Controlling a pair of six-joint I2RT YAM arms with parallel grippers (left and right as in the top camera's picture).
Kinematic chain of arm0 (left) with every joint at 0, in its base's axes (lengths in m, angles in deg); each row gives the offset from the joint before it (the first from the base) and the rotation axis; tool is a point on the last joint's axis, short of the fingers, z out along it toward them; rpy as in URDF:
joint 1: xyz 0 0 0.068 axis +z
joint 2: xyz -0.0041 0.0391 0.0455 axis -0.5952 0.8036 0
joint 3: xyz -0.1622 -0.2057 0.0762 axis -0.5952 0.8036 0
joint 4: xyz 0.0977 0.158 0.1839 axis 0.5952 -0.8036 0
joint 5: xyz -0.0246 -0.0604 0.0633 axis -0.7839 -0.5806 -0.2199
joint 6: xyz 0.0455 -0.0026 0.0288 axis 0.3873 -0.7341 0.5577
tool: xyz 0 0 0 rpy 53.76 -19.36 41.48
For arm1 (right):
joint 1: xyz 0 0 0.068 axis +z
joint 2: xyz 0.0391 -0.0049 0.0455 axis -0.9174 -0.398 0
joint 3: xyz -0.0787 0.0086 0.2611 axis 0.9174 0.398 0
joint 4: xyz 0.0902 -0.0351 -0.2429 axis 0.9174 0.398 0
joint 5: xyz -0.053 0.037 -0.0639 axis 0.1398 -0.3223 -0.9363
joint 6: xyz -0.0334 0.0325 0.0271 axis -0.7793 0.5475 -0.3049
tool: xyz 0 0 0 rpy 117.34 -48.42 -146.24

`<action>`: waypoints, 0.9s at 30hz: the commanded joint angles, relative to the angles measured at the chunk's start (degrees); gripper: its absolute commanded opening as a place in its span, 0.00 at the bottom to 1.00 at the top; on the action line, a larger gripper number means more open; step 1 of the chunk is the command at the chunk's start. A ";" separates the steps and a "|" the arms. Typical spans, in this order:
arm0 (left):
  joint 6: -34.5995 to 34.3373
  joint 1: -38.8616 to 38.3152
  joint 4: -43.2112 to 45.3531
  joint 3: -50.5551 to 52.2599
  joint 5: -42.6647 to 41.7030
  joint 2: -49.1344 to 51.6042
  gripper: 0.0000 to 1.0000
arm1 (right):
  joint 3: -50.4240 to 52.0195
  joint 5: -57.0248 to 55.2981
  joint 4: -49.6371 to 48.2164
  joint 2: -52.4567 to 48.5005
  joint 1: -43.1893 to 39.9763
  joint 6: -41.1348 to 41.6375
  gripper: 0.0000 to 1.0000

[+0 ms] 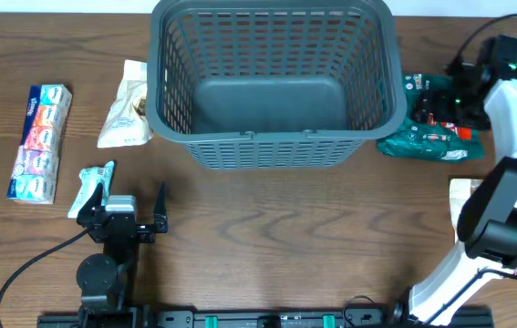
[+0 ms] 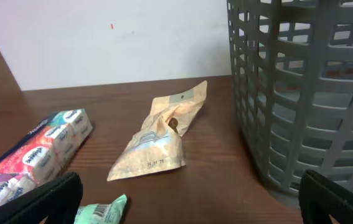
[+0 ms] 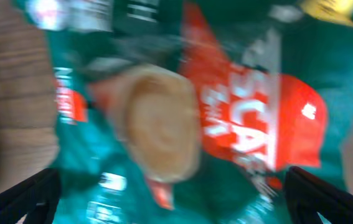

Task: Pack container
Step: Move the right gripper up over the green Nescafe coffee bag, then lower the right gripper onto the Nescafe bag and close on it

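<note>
The container (image 1: 267, 138) is a large dark grey slotted basket at the back middle of the table, with nothing in it; its wall (image 2: 307, 93) fills the right of the left wrist view. My left gripper (image 1: 129, 208) (image 2: 188, 208) is raised at the front left, open, nothing between its fingers. A small mint-green pack (image 1: 94, 187) (image 2: 101, 211) lies just beside its left finger. My right gripper (image 1: 440, 105) (image 3: 176, 199) hovers open, close over a green and red snack bag (image 1: 422, 141) (image 3: 226, 93) lying right of the container.
A beige pouch (image 1: 129, 105) (image 2: 160, 134) lies left of the container. A long multipack of tissues (image 1: 39, 141) (image 2: 33, 155) lies at the far left. A white packet (image 1: 463, 191) shows partly under my right arm.
</note>
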 commanded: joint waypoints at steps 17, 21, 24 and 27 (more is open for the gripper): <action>0.37 0.35 -1.16 1.44 0.24 -0.33 0.99 | 5.49 -2.27 -4.11 0.20 3.54 -1.88 0.99; 0.37 0.35 -1.16 1.44 0.24 -0.33 0.98 | 7.63 -5.42 -4.42 0.20 2.51 -1.86 0.99; 0.37 0.35 -1.16 1.44 0.24 -0.33 0.99 | 7.85 -5.38 -4.55 0.20 1.01 -1.18 0.99; 0.37 0.35 -1.16 1.44 0.24 -0.35 0.99 | 7.82 -5.40 -4.55 0.20 -0.50 -0.66 0.99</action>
